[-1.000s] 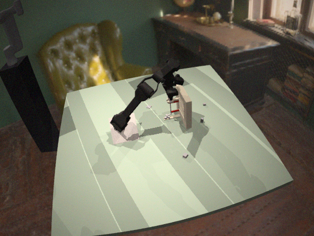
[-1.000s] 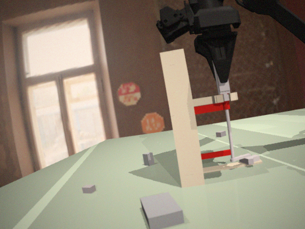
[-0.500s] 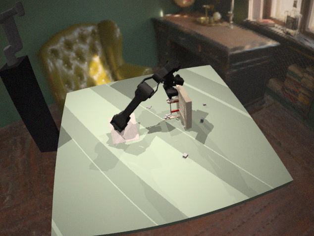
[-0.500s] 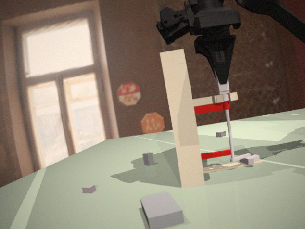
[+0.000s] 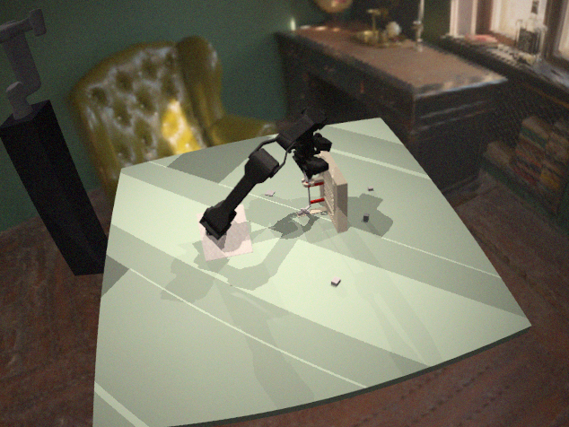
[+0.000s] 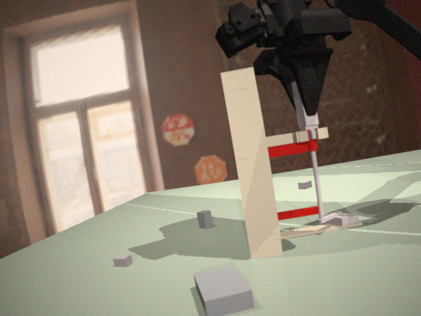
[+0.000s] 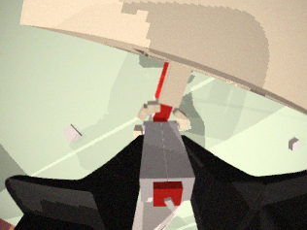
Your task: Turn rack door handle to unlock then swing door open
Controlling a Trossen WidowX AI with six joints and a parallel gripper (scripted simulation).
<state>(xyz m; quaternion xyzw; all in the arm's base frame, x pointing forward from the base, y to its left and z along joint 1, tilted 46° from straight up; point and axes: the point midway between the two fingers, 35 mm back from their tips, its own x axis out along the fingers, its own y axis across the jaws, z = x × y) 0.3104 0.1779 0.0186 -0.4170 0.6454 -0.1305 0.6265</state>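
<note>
A beige panel of the rack (image 5: pixel 340 202) (image 6: pixel 255 162) (image 7: pixel 219 38) stands upright; I cannot tell door from frame. Red bars (image 5: pixel 317 200) (image 6: pixel 290 149) run from it to a thin upright rod (image 5: pixel 309 195) (image 6: pixel 317 180). A beige arm (image 6: pixel 280 140) (image 7: pixel 174 86) with clip-like ends reaches the rod's top. The grey handle (image 6: pixel 310 121) (image 7: pixel 162 156) rises above the rod, its halves pressed together. My gripper (image 6: pixel 309 110) (image 7: pixel 161 141) is shut on the handle from above, at a slight angle to the panel in the wrist view. The handle's far side is hidden.
Small grey blocks lie around the rack, one dark block (image 5: pixel 365 217) (image 6: pixel 204 219) behind the panel and one larger-looking block (image 5: pixel 335 281) (image 6: pixel 224 289) to its front. A flat beige foot (image 6: pixel 344 219) lies at the rod's base. The arm stands on a pale pad (image 5: pixel 245 248).
</note>
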